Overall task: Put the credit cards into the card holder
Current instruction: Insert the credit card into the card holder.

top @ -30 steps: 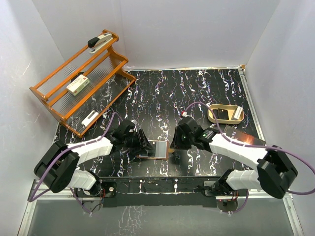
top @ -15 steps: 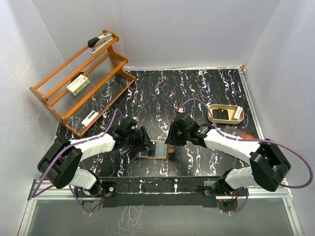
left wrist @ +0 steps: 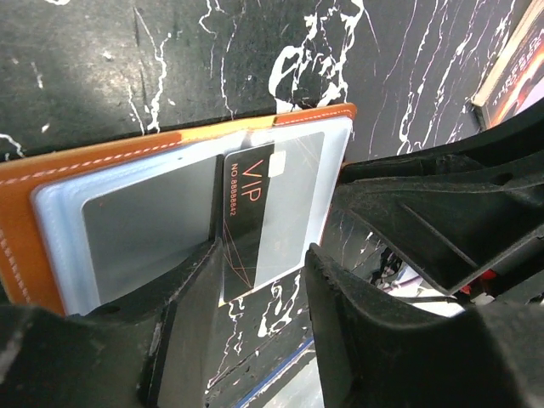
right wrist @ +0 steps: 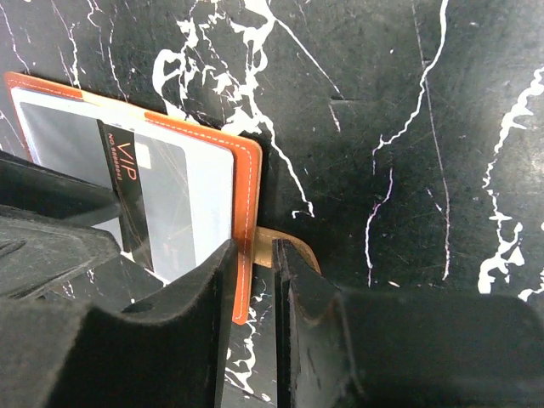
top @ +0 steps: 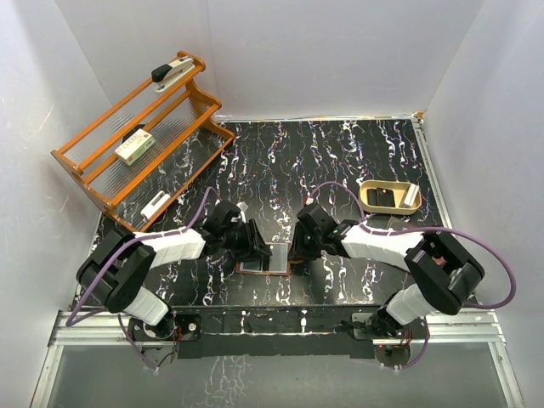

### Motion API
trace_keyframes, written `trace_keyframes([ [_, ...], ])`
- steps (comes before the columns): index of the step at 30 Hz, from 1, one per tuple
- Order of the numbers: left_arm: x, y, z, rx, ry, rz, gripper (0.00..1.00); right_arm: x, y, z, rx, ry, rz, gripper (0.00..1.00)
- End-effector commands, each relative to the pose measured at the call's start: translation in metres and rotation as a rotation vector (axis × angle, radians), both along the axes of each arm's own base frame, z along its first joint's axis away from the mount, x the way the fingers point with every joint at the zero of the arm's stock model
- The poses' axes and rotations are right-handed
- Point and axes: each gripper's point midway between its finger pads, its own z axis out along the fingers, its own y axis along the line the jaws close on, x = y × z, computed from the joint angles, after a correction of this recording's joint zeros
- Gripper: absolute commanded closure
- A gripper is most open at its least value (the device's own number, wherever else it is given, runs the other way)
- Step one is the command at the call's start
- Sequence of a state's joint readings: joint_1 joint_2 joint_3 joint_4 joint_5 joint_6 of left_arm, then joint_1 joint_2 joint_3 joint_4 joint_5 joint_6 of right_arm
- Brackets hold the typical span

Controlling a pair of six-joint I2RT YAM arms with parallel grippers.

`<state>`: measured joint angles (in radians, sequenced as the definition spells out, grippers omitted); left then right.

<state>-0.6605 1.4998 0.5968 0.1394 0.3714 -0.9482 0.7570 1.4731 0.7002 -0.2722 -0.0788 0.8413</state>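
Okay, from above the card holder [top: 270, 258] is lying open on the marbled table [top: 340, 153] near the front edge, with both claws crowding over it and hiding most of it. The left wrist camera is giving us more: a black VIP card [left wrist: 248, 204] is sitting partly under the clear pocket, its near end between the fingers of the left claw [left wrist: 263, 252]. Whether they are squeezing it, I cannot tell. The right wrist view is showing the right claw's fingers around the holder's right edge, not yet closed on it, beside the snap tab [right wrist: 265, 245]. Back left, an orange rack [top: 95, 193] is carrying a stapler [top: 172, 70] and a white-and-green box [top: 134, 147]. A tan tray [top: 412, 200] is sitting to the right, well apart.
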Motion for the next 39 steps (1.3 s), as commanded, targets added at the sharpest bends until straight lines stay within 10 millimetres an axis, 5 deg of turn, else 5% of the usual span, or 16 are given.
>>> trace_keyframes([
  [1, 0.0, -0.01, 0.003, -0.035, -0.008, -0.047, 0.59, 0.008, 0.01, -0.002, 0.053, -0.053, 0.011, 0.78],
  [14, 0.009, -0.039, 0.031, -0.147, -0.098, -0.099, 0.62, 0.011, 0.006, -0.006, 0.02, -0.082, 0.035, 0.85],
  [23, 0.008, -0.016, 0.038, -0.02, -0.083, -0.03, 0.51, 0.027, -0.015, 0.03, -0.11, -0.157, -0.008, 0.76],
  [29, 0.003, 0.016, 0.034, 0.067, -0.051, 0.033, 0.47, 0.024, 0.005, 0.06, 0.023, -0.173, 0.004, 0.76],
  [39, 0.002, 0.048, 0.037, -0.041, 0.007, 0.128, 0.45, 0.013, 0.06, 0.073, 0.094, -0.171, 0.075, 0.74],
])
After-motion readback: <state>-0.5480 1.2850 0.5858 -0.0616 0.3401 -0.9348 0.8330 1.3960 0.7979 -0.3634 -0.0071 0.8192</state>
